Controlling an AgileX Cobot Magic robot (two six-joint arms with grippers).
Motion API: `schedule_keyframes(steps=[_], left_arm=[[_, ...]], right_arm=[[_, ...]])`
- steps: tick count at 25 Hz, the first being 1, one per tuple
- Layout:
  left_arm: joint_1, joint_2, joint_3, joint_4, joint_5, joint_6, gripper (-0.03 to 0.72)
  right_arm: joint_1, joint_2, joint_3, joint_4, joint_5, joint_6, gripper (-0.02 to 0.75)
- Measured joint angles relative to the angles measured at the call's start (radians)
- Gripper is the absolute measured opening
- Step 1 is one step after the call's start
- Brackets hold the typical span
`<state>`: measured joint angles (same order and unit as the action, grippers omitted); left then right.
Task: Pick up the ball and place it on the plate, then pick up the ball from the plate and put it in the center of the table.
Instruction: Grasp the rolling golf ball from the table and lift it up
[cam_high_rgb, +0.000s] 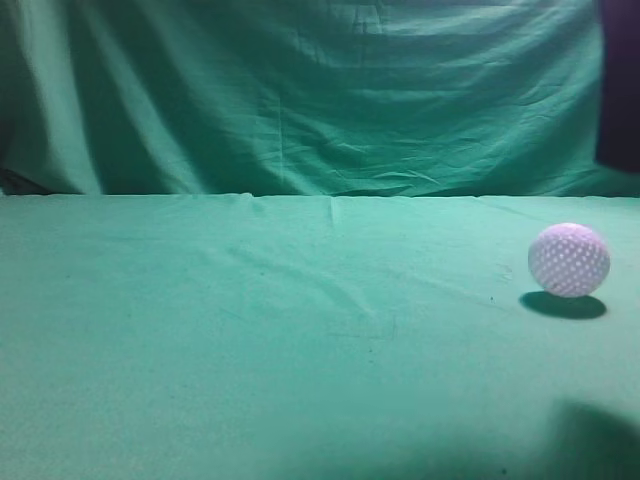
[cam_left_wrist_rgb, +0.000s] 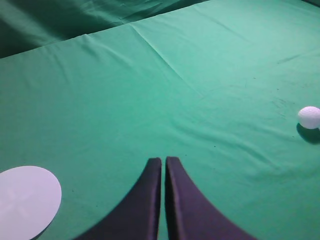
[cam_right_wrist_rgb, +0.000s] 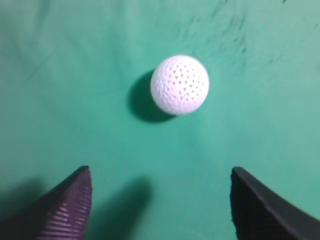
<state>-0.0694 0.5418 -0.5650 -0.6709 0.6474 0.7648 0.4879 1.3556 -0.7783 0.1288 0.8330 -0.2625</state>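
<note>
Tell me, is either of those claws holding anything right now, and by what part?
Nothing is held. The right end effector is open above the table, with the ball lying free ahead of it. The left end effector is shut on nothing.

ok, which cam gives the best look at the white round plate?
Left wrist view, the only one showing it: the flat white round plate lies at the lower left on the teal cloth table, cut off by the frame edge. Exterior and right wrist views don't show it.
</note>
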Motion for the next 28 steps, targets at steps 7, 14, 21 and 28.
schedule_keyframes(steps=[7,14,21,28], left_arm=[[0.0,0.0,0.0,0.0,0.0,0.0,0.0],[0.0,0.0,0.0,0.0,0.0,0.0,0.0],[0.0,0.0,0.0,0.0,0.0,0.0,0.0],[0.0,0.0,0.0,0.0,0.0,0.0,0.0]], right_arm=[[0.0,0.208,-0.158,-0.05,0.002,0.091,0.505],[-0.002,0.355,-0.288,-0.142,0.054,0.262,0.505],[-0.058,0.46,-0.379,-0.135,0.082,0.29,0.505],[-0.077,0.495,-0.386,-0.09,0.082,0.291,0.505]])
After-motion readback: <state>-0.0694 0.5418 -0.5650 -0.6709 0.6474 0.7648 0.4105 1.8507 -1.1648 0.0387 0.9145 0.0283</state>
